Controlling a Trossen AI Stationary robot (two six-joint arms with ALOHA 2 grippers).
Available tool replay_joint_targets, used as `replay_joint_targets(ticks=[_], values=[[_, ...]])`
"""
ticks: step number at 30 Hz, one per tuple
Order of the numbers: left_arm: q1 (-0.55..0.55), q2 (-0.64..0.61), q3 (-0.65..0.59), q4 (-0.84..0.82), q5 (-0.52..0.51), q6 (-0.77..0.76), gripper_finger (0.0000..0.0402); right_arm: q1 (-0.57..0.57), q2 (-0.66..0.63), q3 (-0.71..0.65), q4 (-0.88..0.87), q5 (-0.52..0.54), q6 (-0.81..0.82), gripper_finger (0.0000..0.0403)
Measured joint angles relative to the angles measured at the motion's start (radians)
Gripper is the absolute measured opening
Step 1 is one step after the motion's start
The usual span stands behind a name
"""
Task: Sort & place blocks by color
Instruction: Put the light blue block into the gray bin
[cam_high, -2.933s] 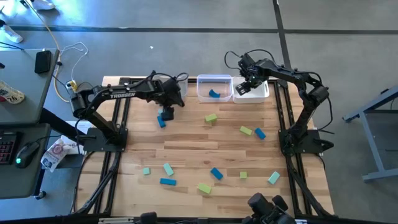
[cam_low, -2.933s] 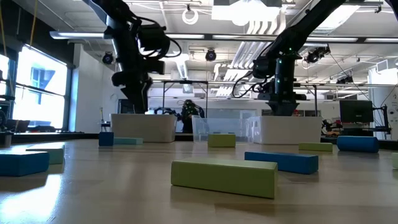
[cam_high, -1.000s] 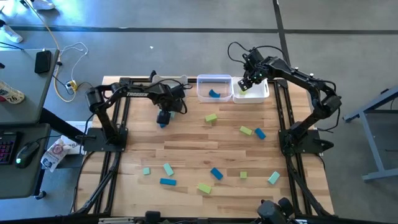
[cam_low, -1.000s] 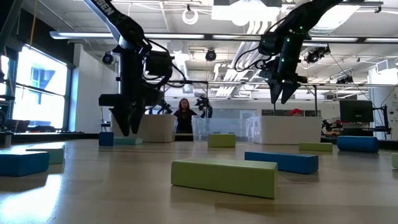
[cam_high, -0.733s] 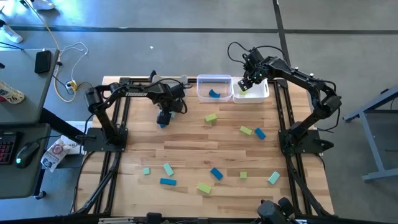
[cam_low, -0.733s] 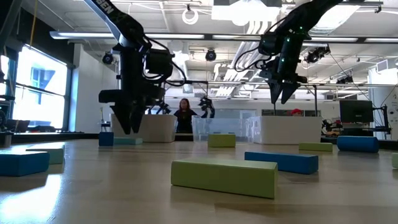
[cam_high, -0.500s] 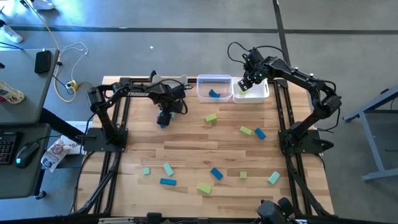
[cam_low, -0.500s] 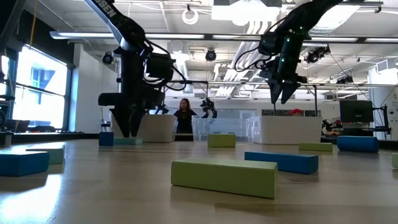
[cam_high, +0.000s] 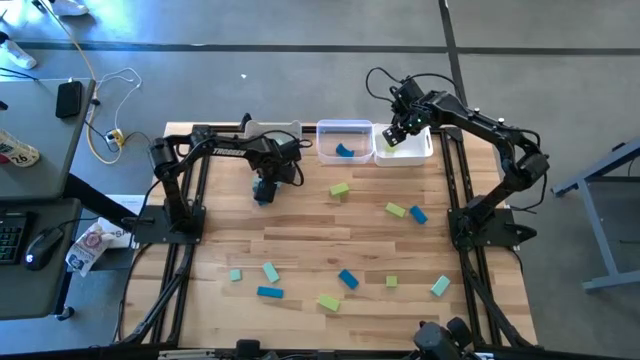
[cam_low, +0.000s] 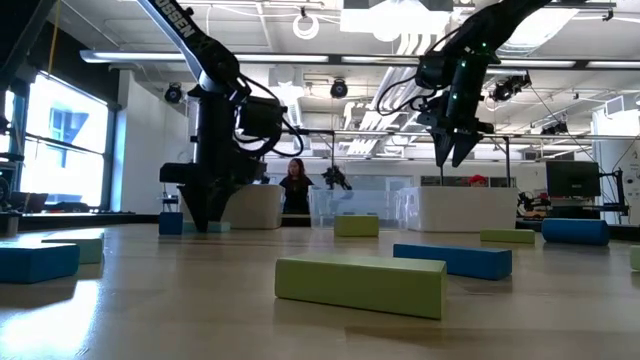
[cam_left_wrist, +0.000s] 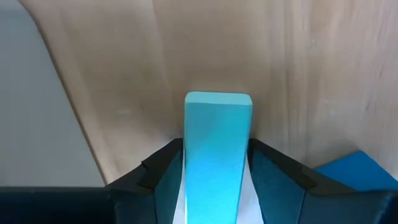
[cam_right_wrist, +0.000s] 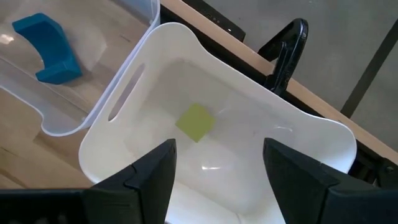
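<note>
The pale teal bar (cam_left_wrist: 217, 155), lying on the wooden table (cam_high: 330, 245) near the left bin, is now being pinched as the left gripper (cam_high: 264, 190) has come down and narrowed onto its sides (a darker blue block (cam_left_wrist: 348, 173) is sitting just beside it). The pickup is under way; next comes lifting and carrying to the matching bin. The right gripper (cam_right_wrist: 217, 180) is hovering open and empty over the white bin (cam_right_wrist: 298, 134) holding a yellow-green cube (cam_right_wrist: 195, 122).

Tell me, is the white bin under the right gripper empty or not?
Not empty. The white bin holds one yellow-green block on its floor, below the open right gripper.
</note>
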Motion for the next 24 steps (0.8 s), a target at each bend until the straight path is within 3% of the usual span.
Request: replay_joint_targets(ticks=[9,14,24], values=[[-0.006,-0.040,-0.006,0.003,0.042,-0.028,0.0093,0.020,-0.002,0.000,-0.032,0.003,0.001,0.0226],[-0.024,-0.073,-0.006,0.006,0.093,-0.038,0.0093,0.079,-0.049,0.000,-0.044,0.002,0.004,0.0226],[-0.076,-0.203,-0.006,0.017,0.078,-0.058,0.0093,0.236,-0.193,0.000,-0.097,-0.003,0.073,0.0226]])
